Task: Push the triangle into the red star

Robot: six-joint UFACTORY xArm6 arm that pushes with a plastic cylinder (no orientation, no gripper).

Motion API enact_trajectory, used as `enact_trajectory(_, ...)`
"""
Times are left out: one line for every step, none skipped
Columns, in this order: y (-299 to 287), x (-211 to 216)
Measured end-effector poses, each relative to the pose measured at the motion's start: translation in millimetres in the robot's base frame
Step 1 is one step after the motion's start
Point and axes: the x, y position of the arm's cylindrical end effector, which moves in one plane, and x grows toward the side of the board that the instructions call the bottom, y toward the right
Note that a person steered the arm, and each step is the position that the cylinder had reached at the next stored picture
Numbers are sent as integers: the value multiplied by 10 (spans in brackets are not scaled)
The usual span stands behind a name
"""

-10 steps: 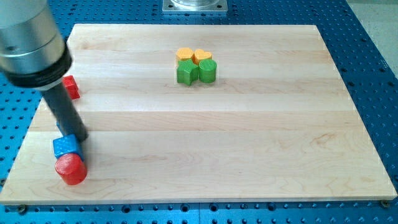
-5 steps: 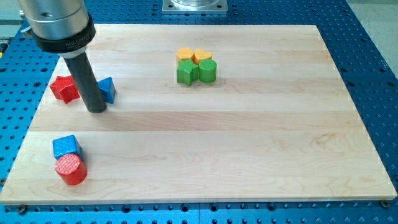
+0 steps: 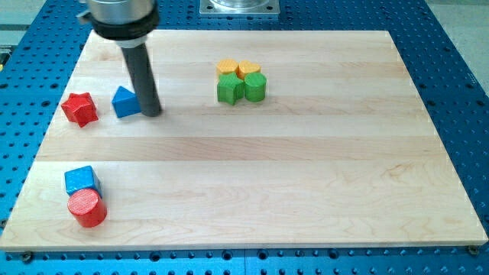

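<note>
Pushing from the view's right, the tip [image 3: 151,114] touches the blue triangle [image 3: 124,102]. The red star [image 3: 79,108] sits near, on the triangle's left, with a small gap between. No pincer is on this arm. A slow, straight push left should work best, so the triangle does not slip aside.

The table top [image 3: 306,176] is pale wood with visible grain and a smooth, matt finish. It lies on blue perforated metal [image 3: 458,76]. The rod ending in my tip [image 3: 151,113] looks matt black, possibly rubber-coated.
</note>
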Motion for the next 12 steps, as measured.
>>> enact_trajectory(110, -101)
enact_trajectory(184, -445)
enact_trajectory(-208, -395)
enact_trajectory(-201, -105)
enact_trajectory(-83, -28)
enact_trajectory(-46, -55)
enact_trajectory(-69, -492)
enact_trajectory(-394, -415)
enact_trajectory(-512, -298)
enact_trajectory(-585, -246)
enact_trajectory(-230, -269)
enact_trajectory(-24, -160)
